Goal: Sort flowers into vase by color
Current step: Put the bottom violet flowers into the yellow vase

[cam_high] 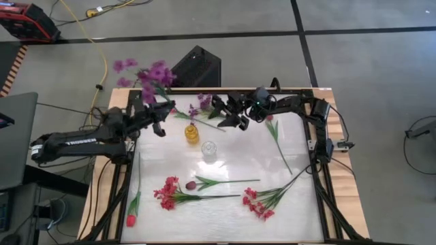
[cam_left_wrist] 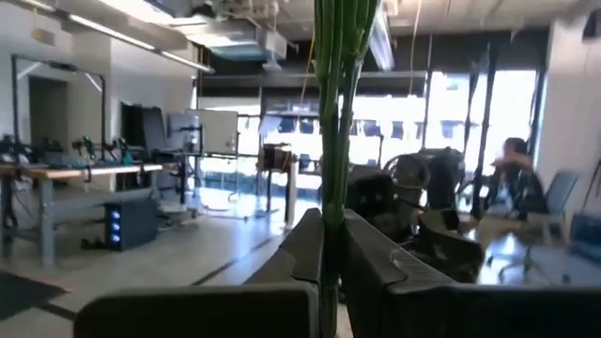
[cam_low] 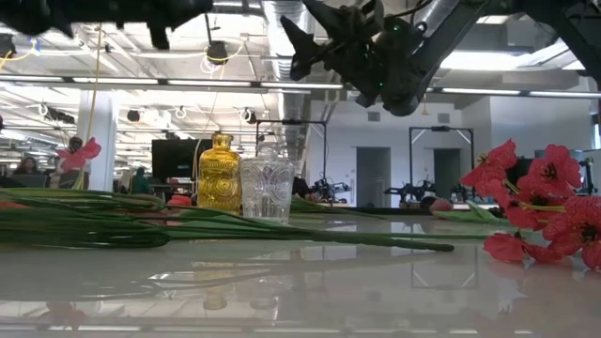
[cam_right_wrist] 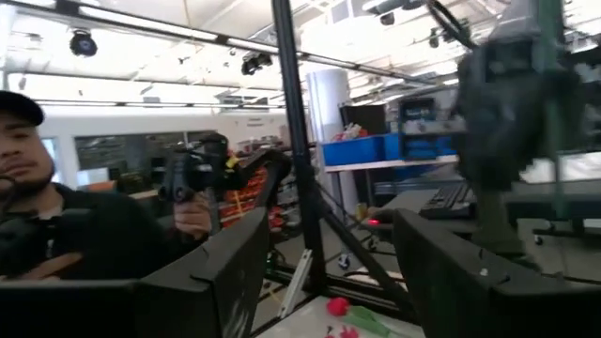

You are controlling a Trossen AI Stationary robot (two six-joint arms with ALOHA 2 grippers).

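My left gripper [cam_high: 161, 117] is near the table's far left corner, shut on a purple flower spray [cam_high: 148, 75] whose blossoms reach out past the far edge. My right gripper [cam_high: 221, 112] hovers open over the far middle with nothing between its fingers [cam_right_wrist: 225, 272]. An amber vase [cam_high: 192, 133] and a clear glass vase [cam_high: 209, 151] stand upright below and between the grippers. Another purple spray [cam_high: 201, 107] lies flat on the table by the amber vase. Two red-pink sprays [cam_high: 167, 193] [cam_high: 257, 203], a maroon tulip [cam_high: 191, 184], a red tulip [cam_high: 131, 219] and a pink tulip [cam_high: 270, 118] also lie flat. My left gripper pinches the purple spray's bundled green stems [cam_left_wrist: 329, 211] between its two fingers. The fingers come from the table's left, about level, and lie across the stems. The spray is lifted clear of the table, with its blossoms up and toward the far left.
Black frame posts [cam_high: 315, 146] stand along the table's right side. A dark box [cam_high: 197, 67] and a yellow cable [cam_high: 102, 61] lie on the floor beyond the far edge. A person [cam_right_wrist: 56, 225] holding a device stands beyond the table.
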